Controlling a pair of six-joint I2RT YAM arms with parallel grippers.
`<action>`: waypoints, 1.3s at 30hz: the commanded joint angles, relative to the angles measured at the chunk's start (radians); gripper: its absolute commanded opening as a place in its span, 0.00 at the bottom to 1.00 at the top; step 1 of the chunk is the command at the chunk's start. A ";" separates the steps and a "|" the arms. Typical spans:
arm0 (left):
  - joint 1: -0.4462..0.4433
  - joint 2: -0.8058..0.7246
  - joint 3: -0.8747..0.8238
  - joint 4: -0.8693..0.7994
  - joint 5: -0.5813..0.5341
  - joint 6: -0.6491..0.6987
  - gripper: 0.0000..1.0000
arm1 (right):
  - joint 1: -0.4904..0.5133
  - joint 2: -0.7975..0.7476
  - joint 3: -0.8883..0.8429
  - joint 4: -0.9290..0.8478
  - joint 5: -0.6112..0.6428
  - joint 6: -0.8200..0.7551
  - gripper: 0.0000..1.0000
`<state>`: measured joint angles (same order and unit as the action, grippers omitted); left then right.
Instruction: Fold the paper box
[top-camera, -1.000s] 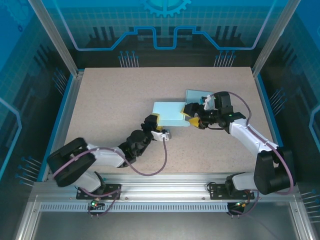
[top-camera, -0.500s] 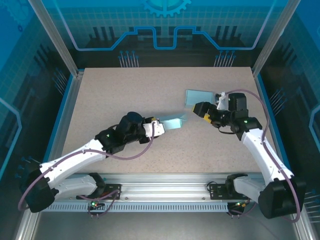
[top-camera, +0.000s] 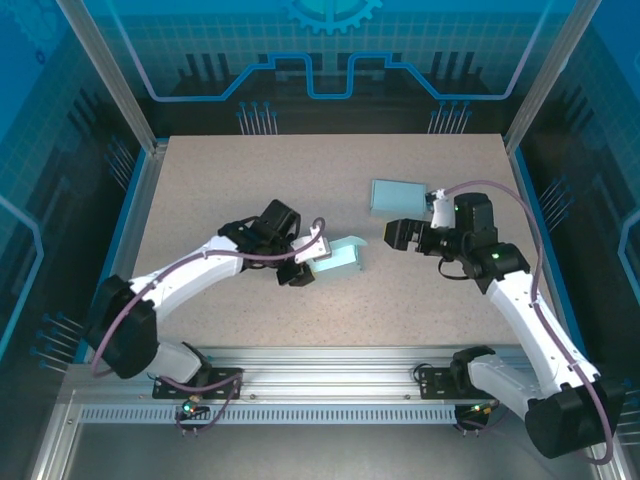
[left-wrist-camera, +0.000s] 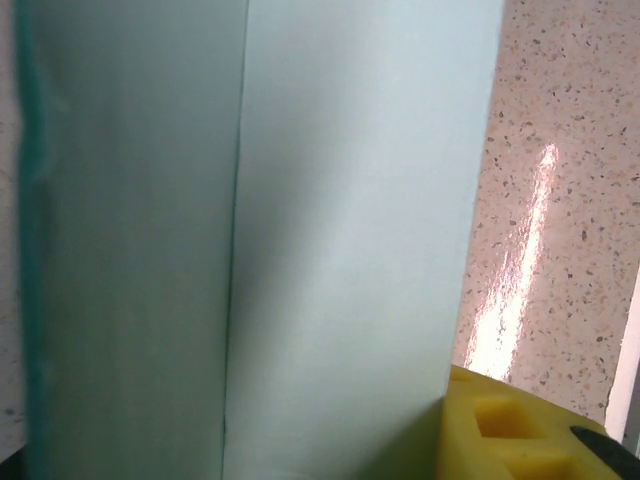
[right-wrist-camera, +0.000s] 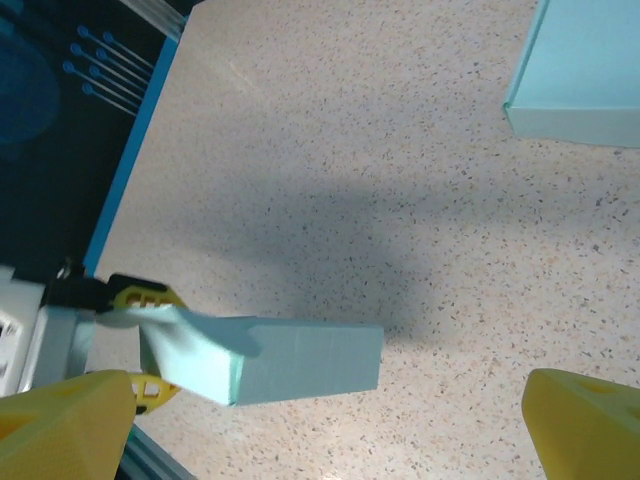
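Two pale teal paper pieces can be counted. One, the paper box (top-camera: 342, 256), sits near the middle of the tabletop (top-camera: 220, 180), tilted. The left pincer (top-camera: 318, 262) pinches its left end, and in the left wrist view a yellow pad (left-wrist-camera: 500, 430) presses against a creased panel. Whether the paper box's lower edge touches the surface I cannot tell. The other piece, a second box (top-camera: 397, 196), lies flat beyond and to the right of the paper box, well apart from it.

Two pincers are at work. The right pincer (top-camera: 390, 236) hangs just right of the paper box without touching it, its yellow fingers (right-wrist-camera: 70, 420) spread wide with nothing between them.

Bare tabletop shows in the gap between the paper box and the right pincer. Left of the paper box and beyond it the surface runs open to the blue rim (top-camera: 135, 205). On the near side a broad free strip reaches the metal rail (top-camera: 330, 385).
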<state>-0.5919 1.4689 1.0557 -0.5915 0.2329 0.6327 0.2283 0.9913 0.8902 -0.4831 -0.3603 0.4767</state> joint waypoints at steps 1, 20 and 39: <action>0.026 0.072 0.074 -0.072 0.076 0.003 0.19 | 0.044 -0.004 0.013 -0.018 0.074 -0.072 1.00; 0.035 0.316 0.322 -0.204 -0.006 0.037 0.52 | 0.127 0.150 -0.023 0.056 0.171 -0.168 0.84; 0.026 0.184 0.198 -0.052 -0.120 0.005 0.74 | 0.175 0.434 0.148 0.154 0.124 -0.359 0.69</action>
<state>-0.5621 1.7115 1.2804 -0.6720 0.1432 0.6525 0.3889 1.3941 0.9874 -0.3561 -0.2150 0.1867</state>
